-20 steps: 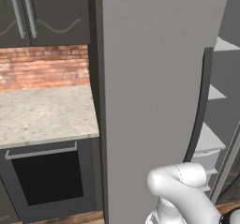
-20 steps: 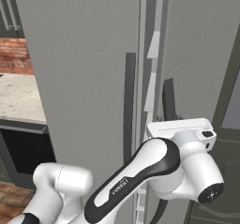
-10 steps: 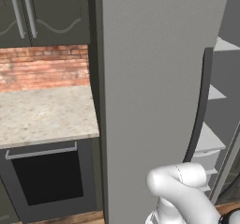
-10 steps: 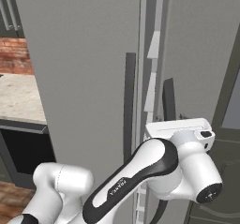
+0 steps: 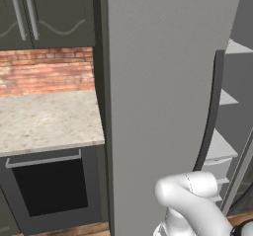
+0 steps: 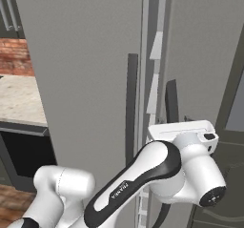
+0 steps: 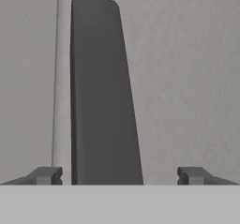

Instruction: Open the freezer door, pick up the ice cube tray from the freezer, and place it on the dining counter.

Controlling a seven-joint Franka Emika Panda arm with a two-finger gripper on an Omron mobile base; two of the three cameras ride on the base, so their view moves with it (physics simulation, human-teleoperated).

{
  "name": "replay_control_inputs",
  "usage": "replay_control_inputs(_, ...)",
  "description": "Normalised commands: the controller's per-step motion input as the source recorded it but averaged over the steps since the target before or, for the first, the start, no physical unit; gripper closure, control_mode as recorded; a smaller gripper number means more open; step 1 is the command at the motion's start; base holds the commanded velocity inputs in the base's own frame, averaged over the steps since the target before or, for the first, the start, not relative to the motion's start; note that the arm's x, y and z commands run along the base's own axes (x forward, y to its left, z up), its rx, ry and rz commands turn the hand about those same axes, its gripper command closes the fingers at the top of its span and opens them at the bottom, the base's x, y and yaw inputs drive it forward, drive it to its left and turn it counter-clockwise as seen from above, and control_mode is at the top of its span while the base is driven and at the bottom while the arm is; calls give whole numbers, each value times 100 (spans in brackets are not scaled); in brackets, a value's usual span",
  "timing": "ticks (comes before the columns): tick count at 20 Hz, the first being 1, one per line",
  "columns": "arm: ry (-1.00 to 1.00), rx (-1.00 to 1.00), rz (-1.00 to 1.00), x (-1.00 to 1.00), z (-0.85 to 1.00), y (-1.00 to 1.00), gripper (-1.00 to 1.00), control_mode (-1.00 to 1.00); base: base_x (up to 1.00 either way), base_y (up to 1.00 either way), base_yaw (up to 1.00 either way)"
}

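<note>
Evidently the gripper (image 7: 115, 176) has just let go of a handle (image 7: 101, 92) on the freezer door (image 5: 163, 82): its fingers are spread wide, one to each side of the dark bar, gripping nothing now. Spreading this way frees them from it after the pull. Past the door's left edge the freezer (image 5: 232, 111) shows thin pale shelves; the ice cube tray is not visible, presumably inside.

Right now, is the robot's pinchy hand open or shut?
Open. In the hand view, the gripper has its two fingertips spread wide, one on each side of the dark door handle, not squeezing it.
</note>
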Motion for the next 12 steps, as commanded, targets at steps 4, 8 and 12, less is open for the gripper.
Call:
replay_control_inputs(4, 0, 0, 0, -31, 4, 0, -100, -100, 0, 0, 0)
replay_control_inputs(8, 1, 0, -1, -70, 17, 0, -100, -100, 0, 0, 0)
replay_control_inputs(12, 3, 0, -5, -74, 21, 6, -100, -100, 0, 0, 0)
